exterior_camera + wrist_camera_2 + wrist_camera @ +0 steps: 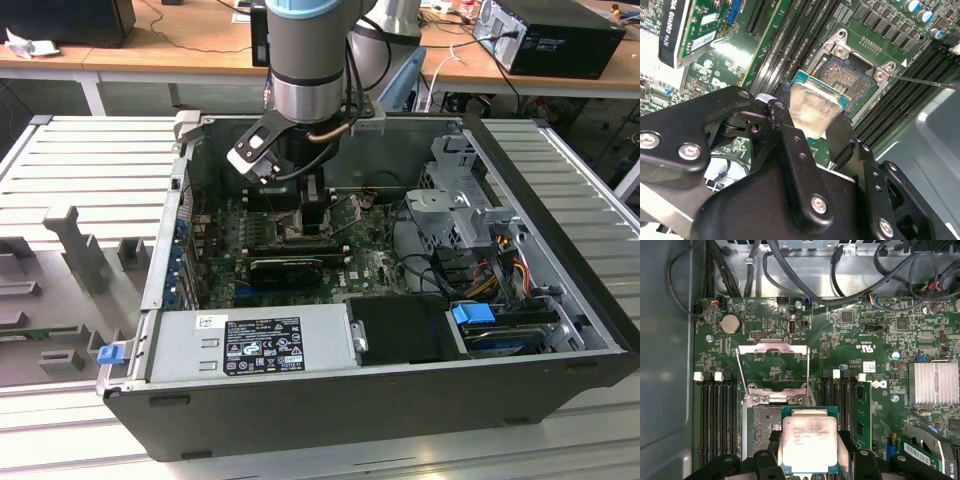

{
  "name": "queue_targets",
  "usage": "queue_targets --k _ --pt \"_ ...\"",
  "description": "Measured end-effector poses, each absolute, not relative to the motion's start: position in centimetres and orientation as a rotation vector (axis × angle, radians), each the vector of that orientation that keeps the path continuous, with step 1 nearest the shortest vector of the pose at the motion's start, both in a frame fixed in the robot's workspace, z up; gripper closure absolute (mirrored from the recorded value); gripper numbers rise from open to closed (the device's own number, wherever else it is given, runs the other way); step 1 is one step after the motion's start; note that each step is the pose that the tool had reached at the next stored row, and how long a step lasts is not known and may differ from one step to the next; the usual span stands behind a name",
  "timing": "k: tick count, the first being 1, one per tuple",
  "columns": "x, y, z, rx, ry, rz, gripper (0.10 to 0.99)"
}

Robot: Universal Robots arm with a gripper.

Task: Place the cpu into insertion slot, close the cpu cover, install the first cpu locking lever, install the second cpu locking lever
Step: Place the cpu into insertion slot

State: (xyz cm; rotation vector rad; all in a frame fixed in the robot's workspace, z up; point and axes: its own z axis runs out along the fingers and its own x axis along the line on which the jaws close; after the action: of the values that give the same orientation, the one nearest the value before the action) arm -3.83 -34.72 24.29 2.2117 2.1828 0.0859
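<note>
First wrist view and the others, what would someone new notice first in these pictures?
The cpu stands out first, its pale metal top clamped between the black fingers of the tool. Next to it the insertion slot lies bare, and the silver cpu cover stands open beyond it. In the exterior view the arm reaches down into the open computer case.

Grey arm (305,65) (blue-capped joint), black gripper (810,122) with silver screws (819,204)
</note>
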Motion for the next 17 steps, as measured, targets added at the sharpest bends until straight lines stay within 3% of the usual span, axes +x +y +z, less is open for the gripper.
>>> queue_targets --k 17 --pt "-4.1 -33.5 23.1 2.212 2.183 0.087 0.561"
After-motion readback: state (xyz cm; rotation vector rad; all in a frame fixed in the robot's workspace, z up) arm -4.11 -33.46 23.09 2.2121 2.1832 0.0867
